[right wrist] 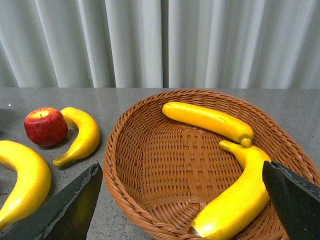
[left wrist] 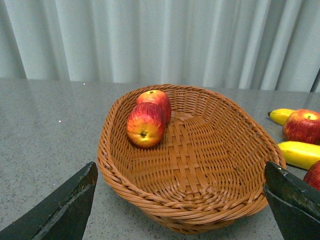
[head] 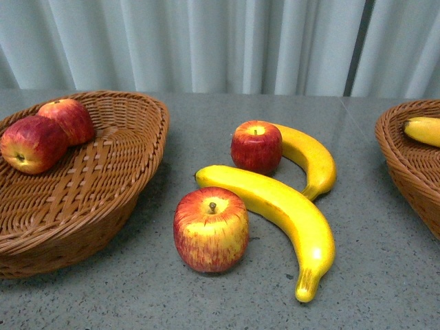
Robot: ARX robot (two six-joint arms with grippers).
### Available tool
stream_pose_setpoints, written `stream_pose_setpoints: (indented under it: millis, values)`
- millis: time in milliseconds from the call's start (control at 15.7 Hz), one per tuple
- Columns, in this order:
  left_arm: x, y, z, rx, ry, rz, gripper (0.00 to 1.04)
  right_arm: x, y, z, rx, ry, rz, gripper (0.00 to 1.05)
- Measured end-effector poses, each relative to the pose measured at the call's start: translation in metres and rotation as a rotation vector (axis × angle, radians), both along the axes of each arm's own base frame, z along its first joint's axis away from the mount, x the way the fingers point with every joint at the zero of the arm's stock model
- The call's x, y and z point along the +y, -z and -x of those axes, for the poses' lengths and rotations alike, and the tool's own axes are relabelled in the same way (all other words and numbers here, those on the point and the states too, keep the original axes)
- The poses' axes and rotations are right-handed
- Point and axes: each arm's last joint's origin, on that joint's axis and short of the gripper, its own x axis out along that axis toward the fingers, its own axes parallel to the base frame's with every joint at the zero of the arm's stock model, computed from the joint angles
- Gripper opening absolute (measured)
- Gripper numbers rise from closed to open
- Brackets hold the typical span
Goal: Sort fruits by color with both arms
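Jaws of left gripper (left wrist: 180, 170) spread wide, nothing between them. Dark left fingers (left wrist: 65, 207) sit either side of the left wicker basket (left wrist: 116, 112), clear of its rim. In that basket two red-yellow apples touch each other near the far-left wall: front basket apple (left wrist: 145, 125) lying on its side, back basket apple (left wrist: 156, 100) behind it.

Jaws of right gripper (right wrist: 181, 170) equally wide, empty. Right fingers (right wrist: 70, 207) flank the right wicker basket (right wrist: 125, 150). It holds two bananas: straight banana (right wrist: 207, 120) across the far side, curved banana (right wrist: 240, 200) along the right wall. Their ends are close; contact unclear.

Between the baskets, loose on the table (head: 385, 275): near apple (head: 211, 230) upright, stem up, with the long banana (head: 282, 213) curving behind it and off to the right, right against it. Far apple (head: 256, 146) is upright, pressed against the short banana (head: 309, 158) on its right. The short banana's stem ends just beside the long banana.

Table is grey, speckled, matte, stone-like. A pale pleated curtain (head: 206, 41) fills the background behind the table's far edge.
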Motion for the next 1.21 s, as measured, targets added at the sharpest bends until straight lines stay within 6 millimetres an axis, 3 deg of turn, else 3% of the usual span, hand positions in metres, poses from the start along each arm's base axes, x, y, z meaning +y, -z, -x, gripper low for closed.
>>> stream_pose_setpoints:
  millis: [701,764,828,1019,1210]
  values:
    - [0.0,0.0,0.0,0.0,0.0,0.0,0.98,0.0,0.0,0.0,0.0,0.0,0.0,0.98]
    - [-0.001,0.002,0.001,0.127,-0.057,0.02,0.98,0.0,0.0,0.0,0.0,0.0,0.001,0.98]
    - [-0.006,-0.002,-0.002,0.277,-0.119,0.021,0.98,0.0,0.0,0.0,-0.001,0.003,0.002,0.98]
    - [-0.016,-0.045,-0.024,0.18,-0.129,0.033,0.98,0.0,0.0,0.0,-0.002,0.003,0.003,0.98]
    - [-0.043,-0.08,-0.072,0.137,0.102,-0.038,0.98,0.0,0.0,0.0,-0.002,0.003,0.004,0.98]
